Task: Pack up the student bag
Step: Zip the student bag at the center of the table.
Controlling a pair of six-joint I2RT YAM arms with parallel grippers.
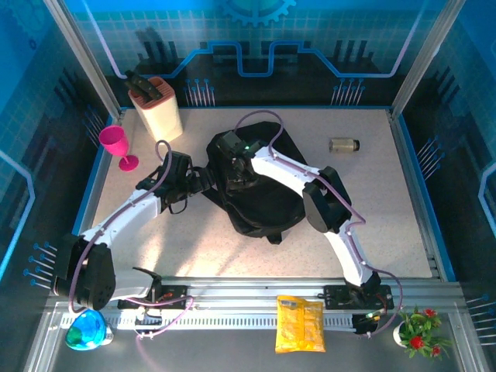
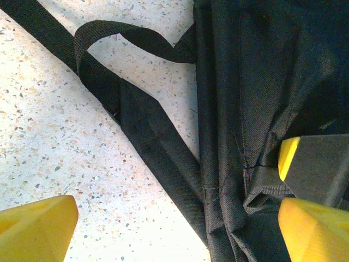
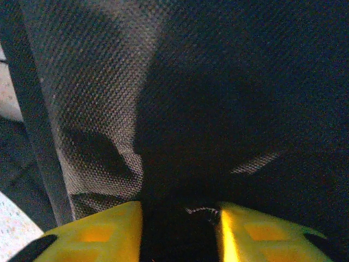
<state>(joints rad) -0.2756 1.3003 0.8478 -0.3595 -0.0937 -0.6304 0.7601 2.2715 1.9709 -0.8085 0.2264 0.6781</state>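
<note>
Dark fold of student bag (image 3: 218, 82), perhaps, between right jaws

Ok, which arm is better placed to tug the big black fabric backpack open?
Right, probably: the right gripper is closing its jaws on puckered fabric of the black fabric backpack. The left gripper stands wide open over a black strap, holding nothing.

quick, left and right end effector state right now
left end effector: open, holding nothing, above the student bag
right end effector: student bag fabric bunched inside it; gripped or not cannot be told
</note>
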